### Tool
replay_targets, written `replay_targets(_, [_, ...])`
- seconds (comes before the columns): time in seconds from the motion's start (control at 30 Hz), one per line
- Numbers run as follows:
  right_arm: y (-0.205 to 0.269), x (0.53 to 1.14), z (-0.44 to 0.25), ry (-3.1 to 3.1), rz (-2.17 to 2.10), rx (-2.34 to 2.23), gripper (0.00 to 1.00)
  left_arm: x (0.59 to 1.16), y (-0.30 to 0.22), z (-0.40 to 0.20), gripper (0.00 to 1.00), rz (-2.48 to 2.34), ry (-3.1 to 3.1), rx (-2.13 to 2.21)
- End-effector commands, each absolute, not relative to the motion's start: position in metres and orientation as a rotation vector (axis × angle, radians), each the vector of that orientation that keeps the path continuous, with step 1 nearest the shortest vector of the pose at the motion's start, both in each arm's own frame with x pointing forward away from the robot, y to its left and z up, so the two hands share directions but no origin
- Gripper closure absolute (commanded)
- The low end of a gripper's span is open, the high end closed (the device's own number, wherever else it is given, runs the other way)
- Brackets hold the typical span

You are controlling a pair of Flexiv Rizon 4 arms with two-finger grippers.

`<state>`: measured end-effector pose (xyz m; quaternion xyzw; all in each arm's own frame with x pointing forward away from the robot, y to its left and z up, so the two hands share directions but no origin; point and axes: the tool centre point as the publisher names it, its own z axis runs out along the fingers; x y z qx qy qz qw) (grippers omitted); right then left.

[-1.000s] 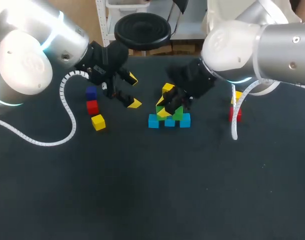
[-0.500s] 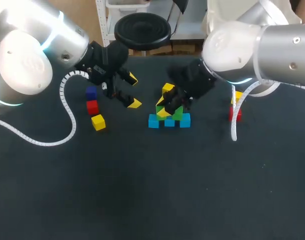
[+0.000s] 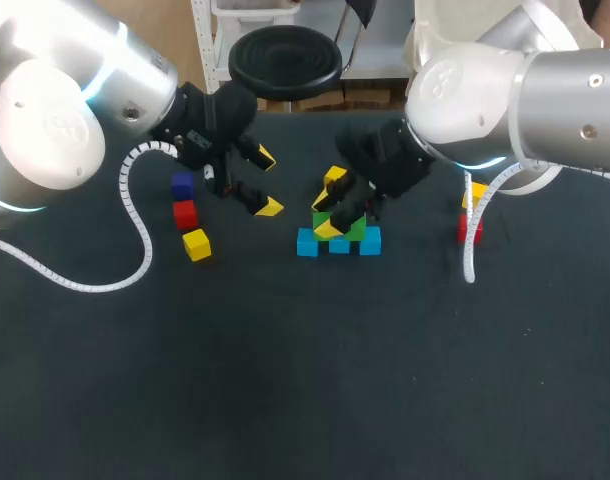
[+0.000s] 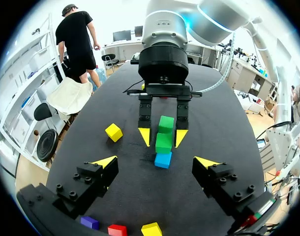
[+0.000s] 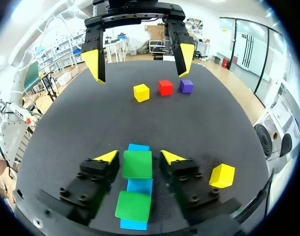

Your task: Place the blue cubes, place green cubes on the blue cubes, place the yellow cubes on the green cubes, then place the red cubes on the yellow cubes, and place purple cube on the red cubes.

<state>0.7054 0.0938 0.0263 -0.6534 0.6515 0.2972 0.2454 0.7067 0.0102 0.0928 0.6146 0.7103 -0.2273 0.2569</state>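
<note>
Head view first: got a row of small blue cubes [image 3: 338, 244] in the middle, with small green cubes [image 3: 359, 232] sitting on top. Right gripper [image 3: 328, 215] down over that stack. Left gripper [image 3: 267, 182] off to the side, spread wide, holding nothing.

Left wrist view: wide empty gap between its tips, aimed at the stack.

Right wrist view: yellow-tipped fingers [image 5: 108, 156] either side of one green cube, parted, no clear contact. Loose small yellow cube [image 5: 222, 175] just beside. Second small yellow cube [image 5: 141, 92], small red cube [image 5: 165, 87] and small purple cube [image 5: 186, 86] lined up farther ahead.
</note>
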Motion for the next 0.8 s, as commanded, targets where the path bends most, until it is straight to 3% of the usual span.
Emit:
replay_targets(0.03, [0.088, 0.704, 0.035, 1.753, 0.806, -1.754, 0.0, 0.706, 0.012, 0.092, 0.0, -0.619, 1.919, 1.666])
replay_targets(0.8, [0.045, 0.727, 0.089, 1.708, 0.755, -1.622, 0.0, 0.706, 0.012, 0.092, 0.0, -0.619, 1.919, 1.666])
